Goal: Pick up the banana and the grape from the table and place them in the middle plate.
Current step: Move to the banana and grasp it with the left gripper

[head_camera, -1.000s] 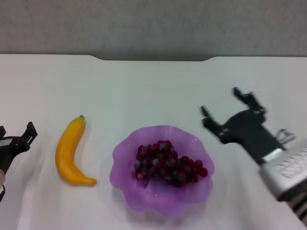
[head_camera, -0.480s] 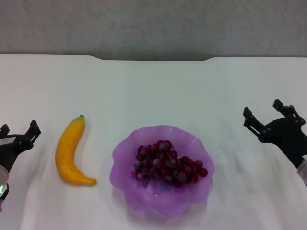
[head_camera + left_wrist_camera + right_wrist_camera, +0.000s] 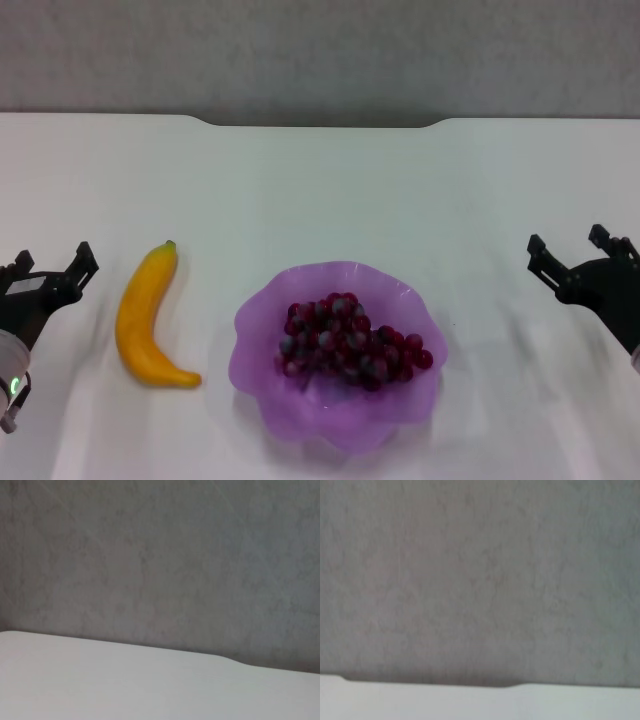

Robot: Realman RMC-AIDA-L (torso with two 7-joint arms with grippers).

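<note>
Purple grapes [image 3: 350, 340] sit in the scalloped plate [image 3: 262, 325]; banana [image 3: 146, 316] lies on the table [image 3: 320, 190] just left of it; left gripper [image 3: 48, 272], spread and empty, should straddle its middle, crosswise; right gripper [image 3: 580, 258] hangs open, empty, far right.

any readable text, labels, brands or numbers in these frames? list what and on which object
None readable.
The banana, the grapes, the purple plate and the white table carry no print.
The left gripper and right gripper show no legible marking.
Both wrist views show only the bare wall and the table edge.
</note>
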